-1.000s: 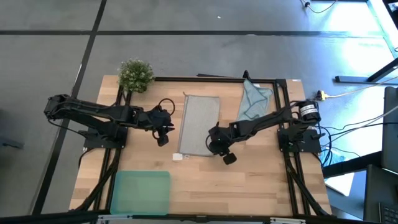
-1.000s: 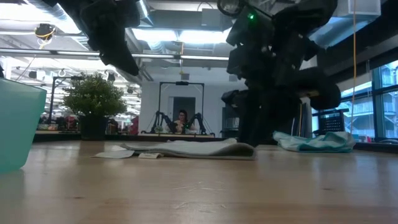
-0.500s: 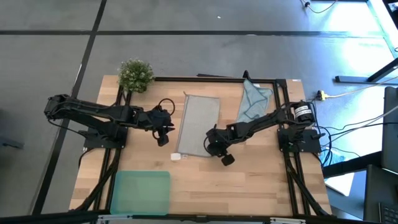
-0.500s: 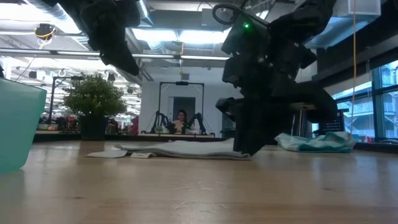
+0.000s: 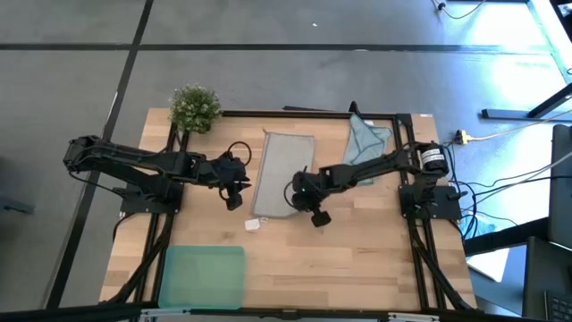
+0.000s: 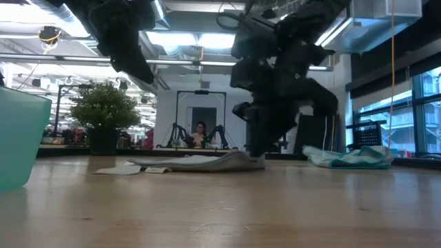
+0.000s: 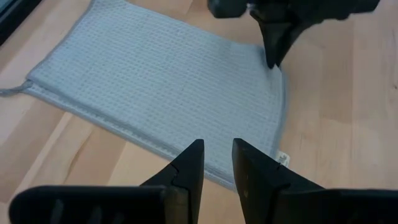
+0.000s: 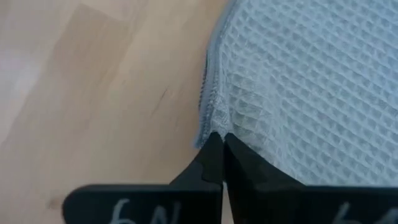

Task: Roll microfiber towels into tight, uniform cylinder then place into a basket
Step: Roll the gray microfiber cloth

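Note:
The pale grey towel (image 5: 284, 174) lies flat on the table's middle, its white tag (image 7: 283, 158) at the near left corner. My right gripper (image 8: 217, 146) is shut at the towel's near right corner. My left gripper (image 7: 217, 163) hovers over the towel's left edge, narrowly open, with nothing between its fingers. The light blue towel (image 5: 365, 143) lies crumpled at the far right. The mint-green basket (image 5: 202, 275) stands at the near left. My right gripper pinches the grey towel's hemmed edge (image 8: 210, 121) between its two fingertips, close to the near right corner (image 7: 278, 73). The fingers slant down from the table's right. The hem puckers at the tips, and the towel's remaining part stays on the table.
A small potted plant (image 5: 195, 107) stands at the far left corner. A black frame (image 5: 313, 114) runs along the table's far side. Bare wood lies between the grey towel and the basket.
My right gripper has moved toward the table's left, onto the grey towel's near right corner, and has shut on its edge. That corner is pushed a little leftward and bunched; the far end stays where it was.

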Controlling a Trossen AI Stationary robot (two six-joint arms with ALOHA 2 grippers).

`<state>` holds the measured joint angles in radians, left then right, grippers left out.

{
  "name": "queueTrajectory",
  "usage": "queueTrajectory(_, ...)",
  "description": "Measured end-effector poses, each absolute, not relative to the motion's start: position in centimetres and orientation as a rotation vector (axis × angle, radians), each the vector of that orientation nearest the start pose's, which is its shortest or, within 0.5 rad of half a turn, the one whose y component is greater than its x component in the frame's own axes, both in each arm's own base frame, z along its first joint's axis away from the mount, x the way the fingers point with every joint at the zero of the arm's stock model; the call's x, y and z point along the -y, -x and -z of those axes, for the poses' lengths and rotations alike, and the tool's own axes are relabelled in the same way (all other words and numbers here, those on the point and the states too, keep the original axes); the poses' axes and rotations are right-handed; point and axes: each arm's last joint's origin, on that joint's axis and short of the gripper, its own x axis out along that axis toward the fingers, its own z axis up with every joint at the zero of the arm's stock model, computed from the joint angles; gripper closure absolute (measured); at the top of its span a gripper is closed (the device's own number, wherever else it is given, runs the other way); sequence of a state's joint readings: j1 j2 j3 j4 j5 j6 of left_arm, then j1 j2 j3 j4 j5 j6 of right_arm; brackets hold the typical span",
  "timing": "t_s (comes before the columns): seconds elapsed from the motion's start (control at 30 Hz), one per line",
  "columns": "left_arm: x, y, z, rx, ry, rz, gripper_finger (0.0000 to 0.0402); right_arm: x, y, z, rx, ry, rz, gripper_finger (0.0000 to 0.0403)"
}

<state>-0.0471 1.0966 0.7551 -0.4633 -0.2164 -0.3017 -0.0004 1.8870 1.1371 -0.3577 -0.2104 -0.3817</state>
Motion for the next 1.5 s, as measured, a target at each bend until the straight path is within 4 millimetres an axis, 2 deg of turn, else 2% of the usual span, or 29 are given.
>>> queueTrajectory(0.2, 0.4, -21.7, -24.4, -0.772, 0.134, -0.260, 0.0321, 2.1, -38.0, -17.3, -1.007, 0.186, -0.363, 0.0401)
queueTrajectory(0.37, 0.4, -21.7, -24.4, -0.772, 0.133, -0.260, 0.0321, 4.9, -38.6, -19.0, -0.994, 0.123, -0.243, 0.0401)
queueTrajectory(0.63, 0.4, -21.7, -24.4, -0.772, 0.137, -0.263, 0.0321, 9.6, -37.6, -19.4, -1.061, -0.002, 0.026, 0.0402)
queueTrajectory(0.87, 0.3, -21.7, -24.4, -0.766, 0.139, -0.271, 0.0321, 12.3, -36.7, -19.3, -1.079, -0.041, 0.169, 0.0402)
queueTrajectory(1.1, -0.2, -21.7, -24.4, -0.763, 0.149, -0.294, 0.0321, 13.9, -36.1, -19.3, -1.089, -0.075, 0.283, 0.0403)
queueTrajectory(1.5, -0.6, -21.7, -24.4, -0.759, 0.174, -0.318, 0.0321, 14.1, -35.1, -19.0, -1.178, -0.143, 0.420, 0.0403)
